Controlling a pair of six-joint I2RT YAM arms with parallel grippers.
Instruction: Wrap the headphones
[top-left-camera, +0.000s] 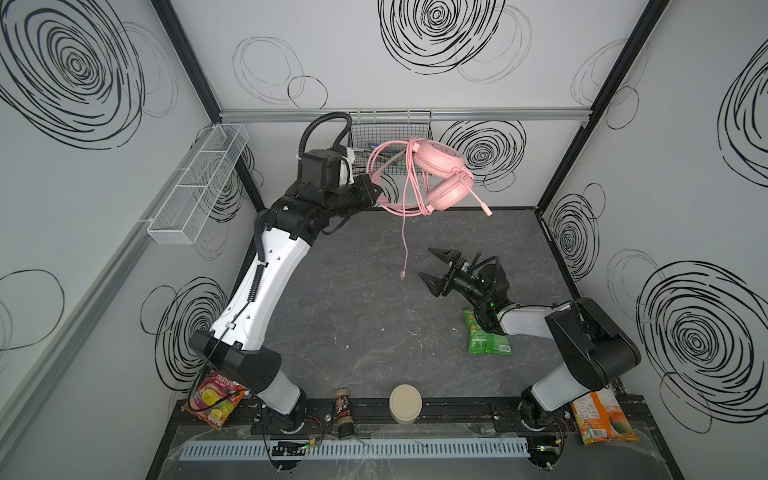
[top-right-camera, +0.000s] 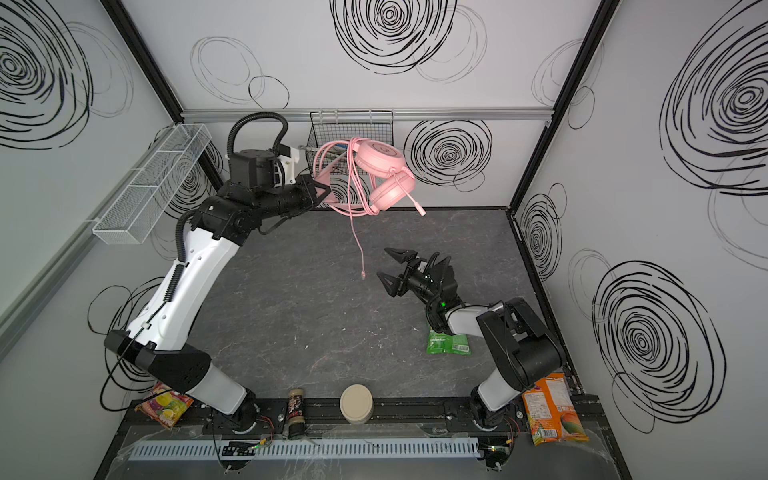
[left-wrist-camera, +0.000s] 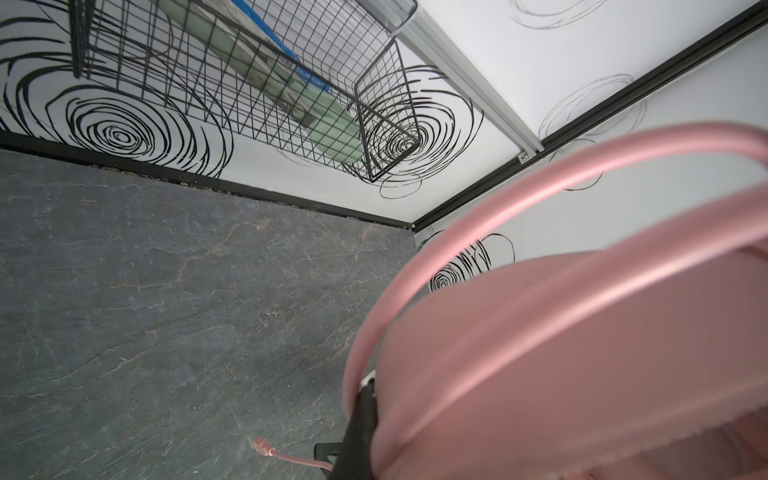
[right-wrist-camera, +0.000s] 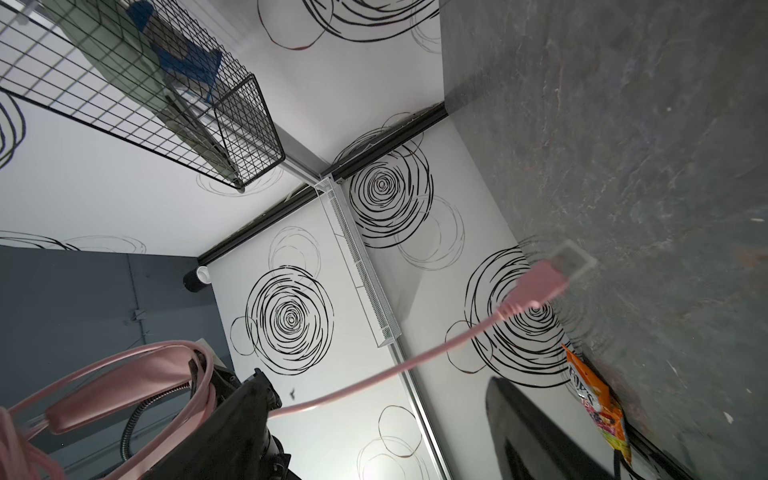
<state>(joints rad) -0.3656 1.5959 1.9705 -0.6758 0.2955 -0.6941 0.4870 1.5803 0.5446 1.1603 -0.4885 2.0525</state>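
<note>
Headphones: The pink headphones hang in the air over the back of the counter, in front of the wire basket on the back wall. The boom microphone points down and outward.

Left gripper: The left gripper has its fingers pressed onto the headband and carries the whole headset clear of the counter. In the left wrist view one black finger sits tight against the pink band.

Right gripper: The right gripper sits lower, between the headset and the green packet. Its fingers are spread wide with nothing between them.

Cable: Several turns of the cable lie bunched across the headband beside the earcups. A loose tail drops from them and ends in the plug, which hangs free above the counter, just beside the right gripper and not touching it. In the right wrist view the tail runs across the gap ahead of the fingers to the plug. How close it lies to them I cannot tell.

Step in hand: By my reading, the wrap is well along and sits between turns, with only the short tail left loose and no grip on it.

Next move: It calls for the right gripper to close on the tail near the plug and carry it round the headband again, or tuck it under the turns. The left gripper would need to hold the headset steady. The cable is thin and hangs free, so the approach needs to be slow and centred.
</note>
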